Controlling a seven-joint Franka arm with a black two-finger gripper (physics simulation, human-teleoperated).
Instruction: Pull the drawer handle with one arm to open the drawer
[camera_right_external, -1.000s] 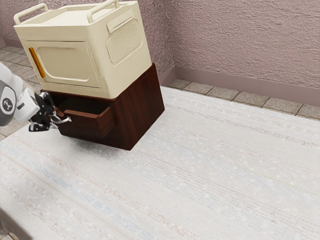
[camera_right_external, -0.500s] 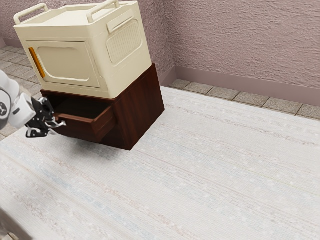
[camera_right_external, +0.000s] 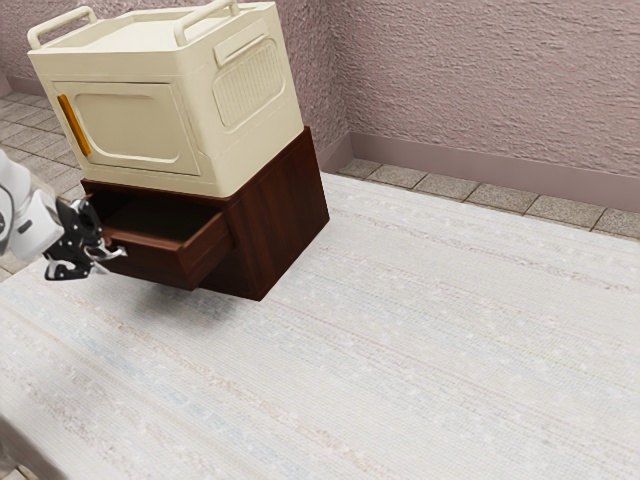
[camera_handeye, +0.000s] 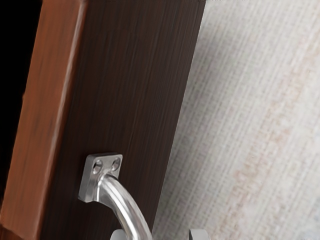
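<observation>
**Dark red-brown wooden drawer (camera_right_external: 152, 263) in open position**

The drawer projects from the front of the dark red-brown wooden cabinet (camera_right_external: 277, 222), its interior exposed. The curved, silver metal handle (camera_handeye: 122, 204) is fixed to the drawer's front face by a squared metal mounting plate (camera_handeye: 88, 184) with two holes.

Tool state: the black two-finger gripper (camera_right_external: 108, 255) is at the handle, toward the exterior view's left. Its fingertips stand apart, with the handle between them; a gap separates the handle from one fingertip. Contact with the other cannot be confirmed.

Supported items: the cabinet stands on the pale, faintly striped tabletop (camera_right_external: 410, 350). A cream box (camera_right_external: 130, 125) with an orange upright strip (camera_right_external: 73, 125) rests on the cabinet.
</observation>
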